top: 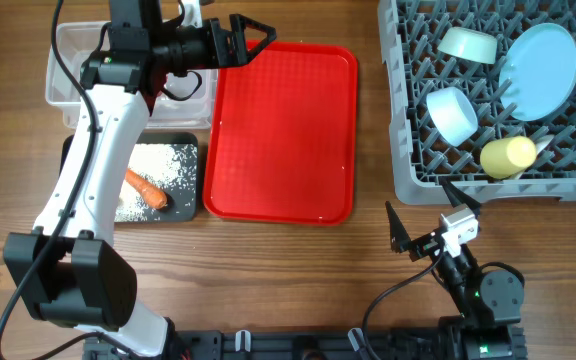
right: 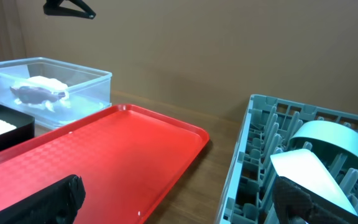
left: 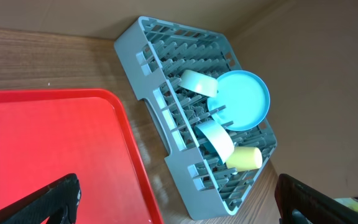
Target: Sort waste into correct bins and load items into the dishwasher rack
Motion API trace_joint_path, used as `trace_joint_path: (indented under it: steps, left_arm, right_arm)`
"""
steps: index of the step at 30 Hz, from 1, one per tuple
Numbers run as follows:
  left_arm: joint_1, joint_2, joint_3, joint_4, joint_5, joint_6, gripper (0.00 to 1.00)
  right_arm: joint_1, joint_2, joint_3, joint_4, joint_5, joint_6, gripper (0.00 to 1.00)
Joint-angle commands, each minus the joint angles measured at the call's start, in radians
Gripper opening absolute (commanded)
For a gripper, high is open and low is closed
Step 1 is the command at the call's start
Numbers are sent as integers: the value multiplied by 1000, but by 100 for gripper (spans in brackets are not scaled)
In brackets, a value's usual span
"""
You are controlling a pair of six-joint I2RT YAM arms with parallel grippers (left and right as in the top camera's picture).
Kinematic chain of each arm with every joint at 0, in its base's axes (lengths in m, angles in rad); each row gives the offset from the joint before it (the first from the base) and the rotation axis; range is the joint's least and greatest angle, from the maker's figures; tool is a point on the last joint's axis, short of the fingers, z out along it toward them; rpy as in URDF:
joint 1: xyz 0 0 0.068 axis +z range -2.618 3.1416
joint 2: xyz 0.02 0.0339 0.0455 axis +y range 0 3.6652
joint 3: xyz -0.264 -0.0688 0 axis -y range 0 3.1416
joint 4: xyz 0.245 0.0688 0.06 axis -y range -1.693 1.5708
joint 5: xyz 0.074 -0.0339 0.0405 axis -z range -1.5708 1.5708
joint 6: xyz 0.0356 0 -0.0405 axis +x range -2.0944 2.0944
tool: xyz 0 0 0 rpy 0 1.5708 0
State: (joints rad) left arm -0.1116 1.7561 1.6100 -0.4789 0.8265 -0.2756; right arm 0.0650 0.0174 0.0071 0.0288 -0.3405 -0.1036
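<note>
Large grey peg-studded rack (top: 404, 130)

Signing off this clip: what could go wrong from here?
1. The left arm reaches over the black tray and clear tub; retracting low, it could clip the tub wall.
2. The yellow cup lies on its side near the rack's edge and might roll.

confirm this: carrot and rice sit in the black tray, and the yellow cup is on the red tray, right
One slip: the overhead view shows the yellow cup lying in the grey rack, not on the red tray. Carrot and rice are in the black tray.
</note>
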Motion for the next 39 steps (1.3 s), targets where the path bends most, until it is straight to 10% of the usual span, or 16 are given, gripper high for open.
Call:
trace_joint_path:
  steps: [1,10,17,39]
  left_arm:
    - [-3,2,7,3,-2,6,100]
    - [0,3,7,-40,-41,26,100]
    - [-17,-90,-10,-140,-211,697,100]
    - [243,-1468,-1372,425,-435,367,100]
  right_arm:
    - [5,0,-2,1,-20,-13,100]
    - [5,0,-2,1,-20,-12,100]
    - [5,0,-2,1,-20,-13,100]
    - [5,0,-2,1,-20,-13,100]
